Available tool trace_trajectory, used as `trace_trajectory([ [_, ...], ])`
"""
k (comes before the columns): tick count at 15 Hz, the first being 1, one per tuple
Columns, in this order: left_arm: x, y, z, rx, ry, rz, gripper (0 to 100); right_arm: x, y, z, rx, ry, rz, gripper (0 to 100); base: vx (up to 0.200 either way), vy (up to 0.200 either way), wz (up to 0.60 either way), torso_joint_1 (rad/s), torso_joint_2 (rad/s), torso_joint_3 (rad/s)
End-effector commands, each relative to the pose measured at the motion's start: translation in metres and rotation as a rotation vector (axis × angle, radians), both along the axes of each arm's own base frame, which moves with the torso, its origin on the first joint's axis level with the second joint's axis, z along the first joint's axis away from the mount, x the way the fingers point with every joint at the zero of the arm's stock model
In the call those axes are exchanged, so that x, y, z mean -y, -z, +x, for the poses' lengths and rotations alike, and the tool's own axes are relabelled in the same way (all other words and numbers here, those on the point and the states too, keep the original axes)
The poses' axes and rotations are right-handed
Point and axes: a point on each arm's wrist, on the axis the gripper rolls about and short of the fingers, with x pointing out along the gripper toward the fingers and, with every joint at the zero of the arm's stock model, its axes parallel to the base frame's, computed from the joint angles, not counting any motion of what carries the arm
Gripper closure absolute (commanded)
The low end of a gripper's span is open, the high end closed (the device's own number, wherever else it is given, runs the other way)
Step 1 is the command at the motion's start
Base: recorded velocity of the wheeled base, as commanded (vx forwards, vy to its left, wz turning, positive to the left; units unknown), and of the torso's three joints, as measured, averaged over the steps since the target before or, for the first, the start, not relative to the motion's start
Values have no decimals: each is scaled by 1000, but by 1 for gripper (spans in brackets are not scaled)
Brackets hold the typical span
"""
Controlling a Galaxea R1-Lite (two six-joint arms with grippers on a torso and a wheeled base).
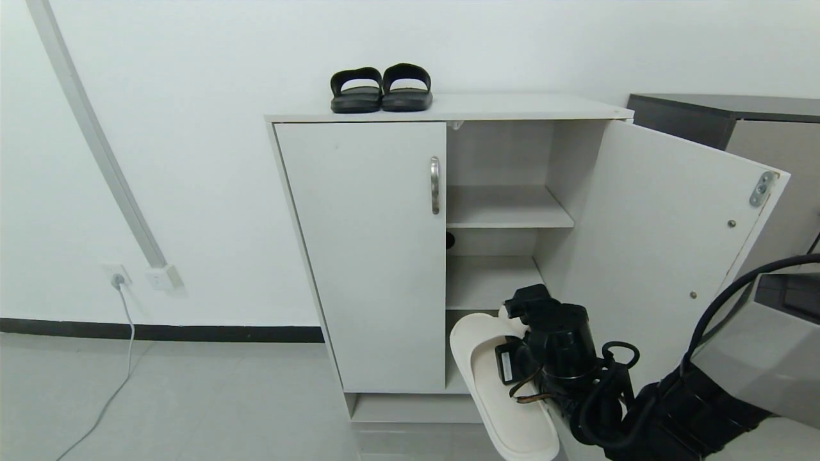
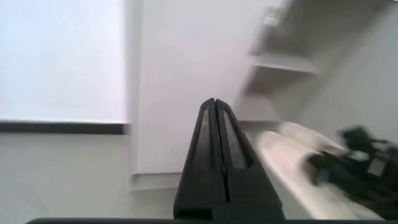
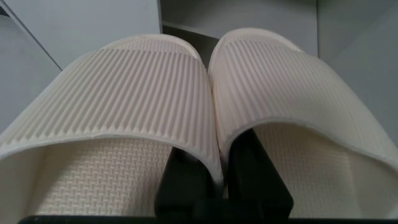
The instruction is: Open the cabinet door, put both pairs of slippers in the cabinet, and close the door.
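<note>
Right door: swung wide open, right of centre in the head view, so I'd call step one done. The left door is shut.
White pair: low centre, just in front of the cabinet's bottom opening, not inside yet.
Right gripper: jaws clamped on the white pair, pinching the two inner walls together.
Black pair: side by side on the cabinet top, upper centre, looks untouched.
Left gripper: jaws pressed together, nothing in them.
Left to do: park the white pair on a shelf, fetch the black pair, stash it too, shut the door.
Progress: roughly a third through, my guess.
</note>
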Motion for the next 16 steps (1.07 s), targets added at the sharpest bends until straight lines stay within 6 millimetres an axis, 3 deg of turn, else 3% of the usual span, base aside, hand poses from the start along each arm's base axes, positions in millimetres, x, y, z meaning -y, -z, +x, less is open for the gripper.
trace_trajectory([
  [1, -4, 49, -34, 85, -168, 26, 100, 0, 0, 0, 0, 1, -1, 100, 0, 0, 0, 0, 0, 0],
  [3, -4, 64, -37, 80, -139, 50, 100, 0, 1, 0, -2, 1, -2, 100, 0, 0, 0, 0, 0, 0],
  [7, 2, 93, -47, 6, 101, 127, 100, -1, 3, -1, -7, -2, -7, 100, 0, 0, 0, 0, 0, 0],
  [10, 5, 93, -46, 25, 219, 116, 100, -2, 6, -1, -12, -4, -11, 100, 0, 0, 0, 0, 0, 0],
  [11, 6, 98, -47, -41, 265, 96, 100, -2, 4, 0, -7, -4, -7, 100, 0, 0, 0, 0, 0, 0],
  [16, 6, 97, -46, -12, 270, 88, 100, -6, 0, 5, 30, -1, 27, 100, 0, 0, 0, 0, 0, 0],
])
